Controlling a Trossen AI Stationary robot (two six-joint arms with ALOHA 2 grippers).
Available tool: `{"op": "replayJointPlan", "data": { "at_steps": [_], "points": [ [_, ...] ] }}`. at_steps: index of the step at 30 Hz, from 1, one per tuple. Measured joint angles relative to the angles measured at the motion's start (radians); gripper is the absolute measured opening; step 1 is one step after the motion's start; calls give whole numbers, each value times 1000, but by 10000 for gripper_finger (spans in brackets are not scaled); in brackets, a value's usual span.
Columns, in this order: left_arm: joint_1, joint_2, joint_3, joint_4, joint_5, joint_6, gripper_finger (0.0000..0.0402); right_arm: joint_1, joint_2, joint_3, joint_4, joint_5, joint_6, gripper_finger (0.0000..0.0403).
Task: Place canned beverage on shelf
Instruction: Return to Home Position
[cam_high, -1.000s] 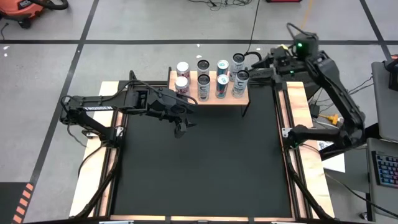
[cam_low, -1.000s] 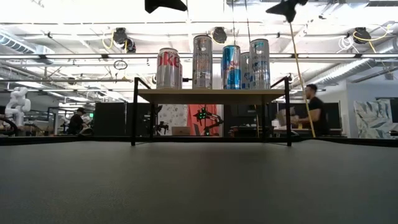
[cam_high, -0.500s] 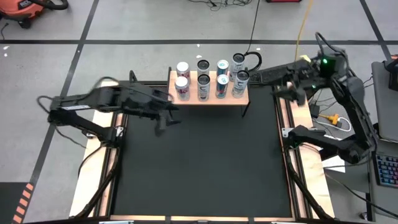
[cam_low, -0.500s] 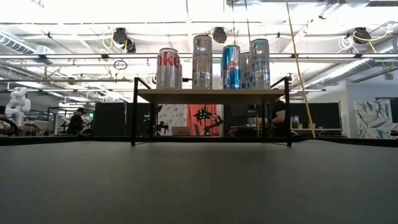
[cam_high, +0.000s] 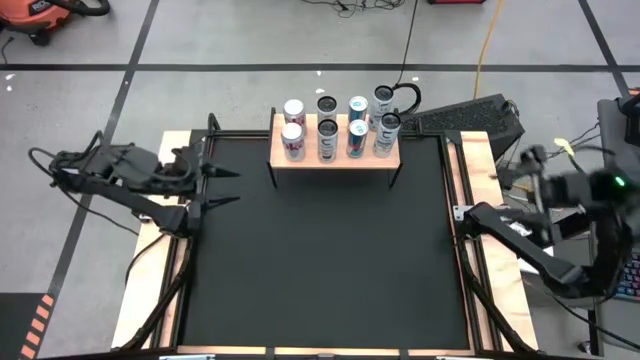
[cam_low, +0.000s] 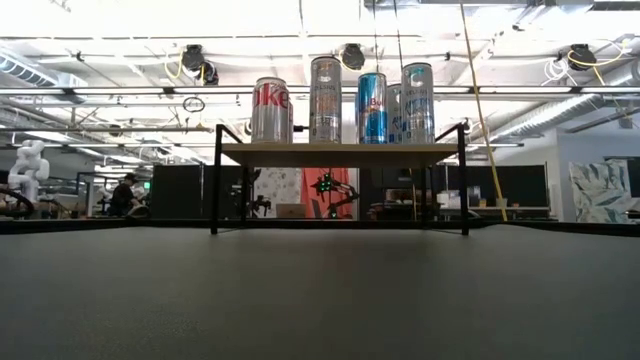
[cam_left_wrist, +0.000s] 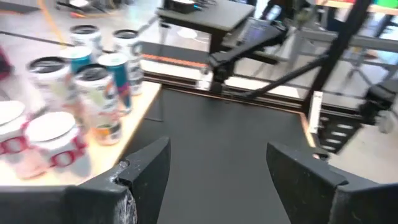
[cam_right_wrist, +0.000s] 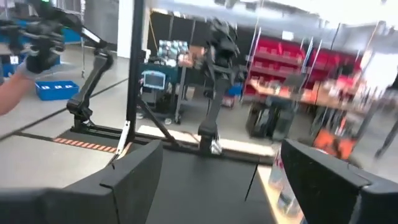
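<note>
Eight cylindrical metal cans (cam_high: 327, 132) are borne on the light-wood shelf (cam_low: 340, 154), while the left gripper (cam_high: 232, 186) and right gripper (cam_right_wrist: 221, 149) are held spread, empty.

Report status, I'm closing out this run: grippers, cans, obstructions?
Left gripper open, at left edge of table. Right gripper open, beyond right edge. Eight cans upright on the shelf, two rows of four. No obstruction seen.
</note>
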Motion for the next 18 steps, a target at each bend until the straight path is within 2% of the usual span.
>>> {"op": "replayJointPlan", "data": {
  "at_steps": [3,8,15,18],
  "points": [
    [-32,-62,-80,30,-52,-14,267,0,-76,0,4,0,-3,310],
    [-74,-162,-271,180,-58,-22,267,0,-198,-4,-3,17,-3,310],
    [-102,-292,-584,431,-34,-16,267,0,-434,-105,19,291,72,310],
    [-103,-331,-700,569,31,28,267,0,-433,-103,-6,279,93,310]
  ]
}}
